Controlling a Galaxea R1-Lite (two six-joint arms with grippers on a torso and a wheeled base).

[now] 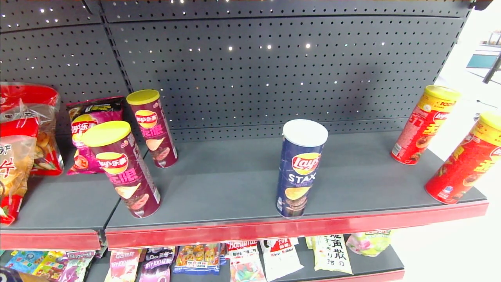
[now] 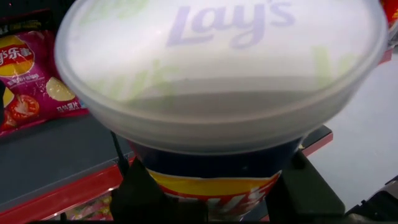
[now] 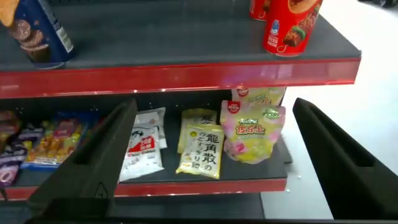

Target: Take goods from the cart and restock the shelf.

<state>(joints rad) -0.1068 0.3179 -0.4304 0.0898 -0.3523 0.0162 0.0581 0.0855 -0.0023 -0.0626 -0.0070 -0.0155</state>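
A blue chip can with a translucent white lid sits right before the left wrist camera. My left gripper is shut on its body, with dark fingers on either side. Another blue can stands upright near the front edge of the grey shelf, about mid-width. Two maroon cans with yellow lids stand to its left, and two red cans to its right. My right gripper is open and empty, in front of the lower shelf.
Snack bags lean against the pegboard at the shelf's left end. The lower shelf holds a row of flat snack packets. A red lip runs along the shelf front. Bare shelf lies between the blue can and the red cans.
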